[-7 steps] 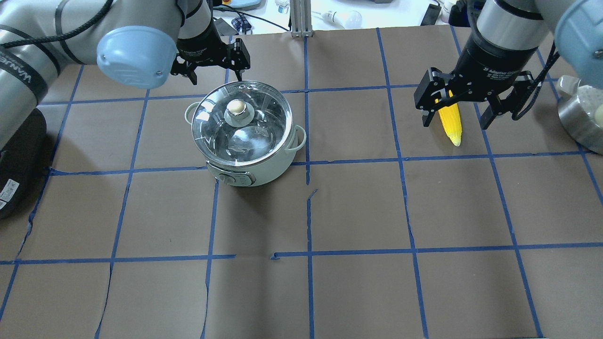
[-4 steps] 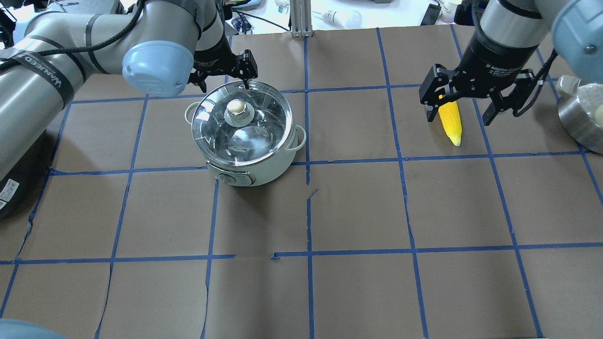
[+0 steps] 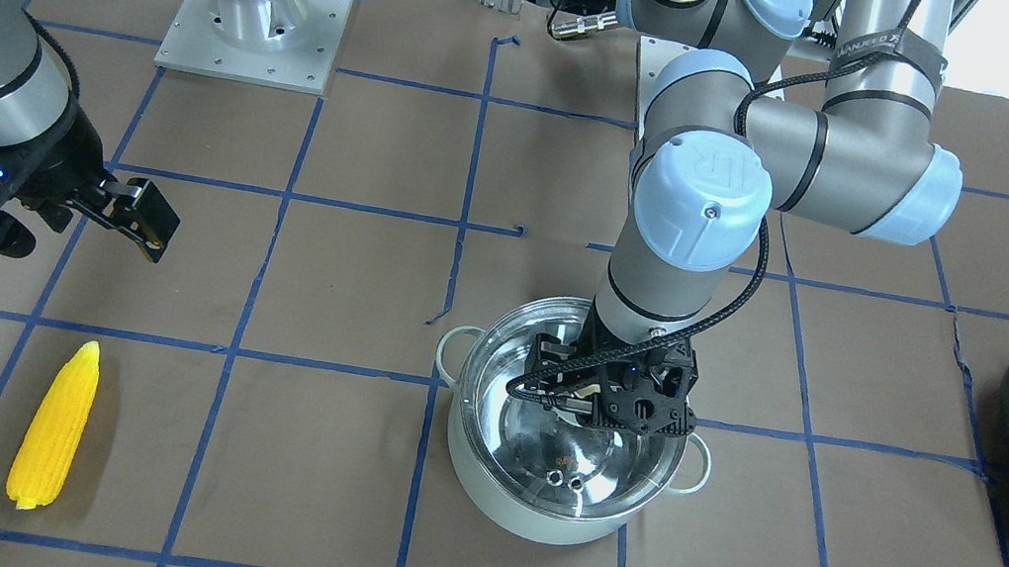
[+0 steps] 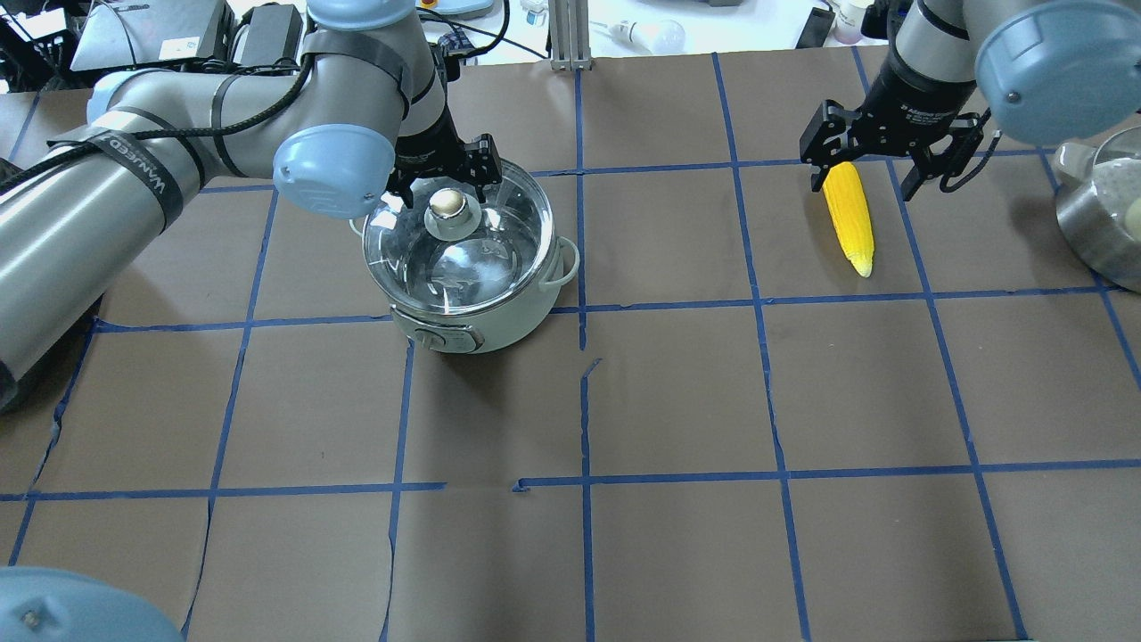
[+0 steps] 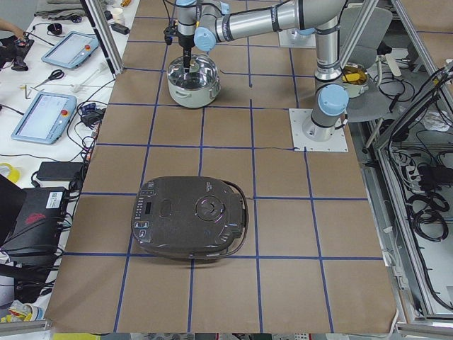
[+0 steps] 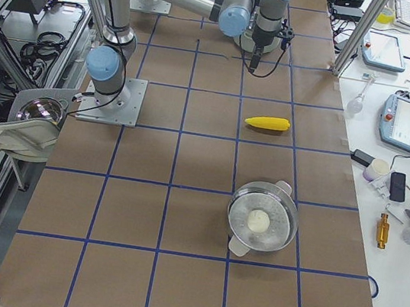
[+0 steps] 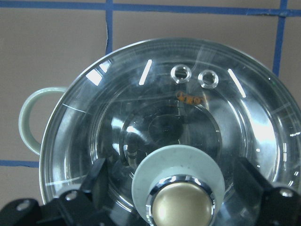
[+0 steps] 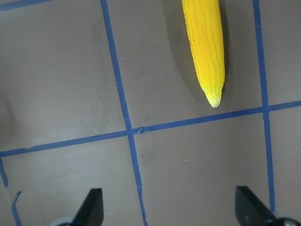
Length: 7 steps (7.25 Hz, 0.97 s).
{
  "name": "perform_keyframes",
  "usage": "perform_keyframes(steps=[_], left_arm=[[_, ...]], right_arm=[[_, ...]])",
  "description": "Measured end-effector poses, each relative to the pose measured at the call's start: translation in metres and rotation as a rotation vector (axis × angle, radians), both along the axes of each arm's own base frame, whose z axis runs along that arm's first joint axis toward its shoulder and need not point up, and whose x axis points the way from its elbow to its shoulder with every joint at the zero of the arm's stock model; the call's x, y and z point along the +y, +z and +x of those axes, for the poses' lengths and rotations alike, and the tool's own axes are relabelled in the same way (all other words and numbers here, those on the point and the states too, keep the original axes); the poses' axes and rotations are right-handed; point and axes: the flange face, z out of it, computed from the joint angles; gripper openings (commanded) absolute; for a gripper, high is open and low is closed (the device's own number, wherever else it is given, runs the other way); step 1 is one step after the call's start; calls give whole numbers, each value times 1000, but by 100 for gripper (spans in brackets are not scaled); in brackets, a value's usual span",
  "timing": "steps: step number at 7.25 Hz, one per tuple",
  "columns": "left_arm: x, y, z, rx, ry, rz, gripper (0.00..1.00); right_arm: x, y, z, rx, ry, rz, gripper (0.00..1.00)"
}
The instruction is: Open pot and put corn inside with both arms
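The pot (image 4: 481, 325) sits toward the counter's (image 4: 677, 401) far edge, left of centre. From the front its glass lid (image 4: 486, 245) shows plainly and the left pincer (image 4: 441, 181) hides the knob (image 4: 448, 204). The wrist view shows that pincer spread wide either side of the knob, gripping nothing. The corn (image 4: 848, 217) lies toward the far right corner. The right pincer (image 4: 865, 174), wide open and empty, hovers off its narrow tip.

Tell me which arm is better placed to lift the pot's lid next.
Left. Its open left gripper is right over the lid knob on the pot; the right gripper, also open, is by the corn, far from the pot.
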Motion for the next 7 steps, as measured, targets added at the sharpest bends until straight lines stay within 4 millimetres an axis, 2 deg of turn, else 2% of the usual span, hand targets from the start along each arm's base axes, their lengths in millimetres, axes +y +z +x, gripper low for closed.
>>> perform_keyframes(steps=[2,3,5,6,7], left_arm=[[3,1,0,4,-9,-1,75],[3,0,-1,4,-12,1,68],[4,1,-1,8,-7,0,37],[5,6,-1,15,2,-7,27],[8,17,-3,35,6,-19,21]], right_arm=[[-29,-37,-25,48,79,-25,100],[-44,-58,-38,73,115,-38,100],[-67,-101,-55,96,180,-66,100],[-74,-124,-60,102,210,-80,100],[-78,-147,-65,105,229,-88,100]])
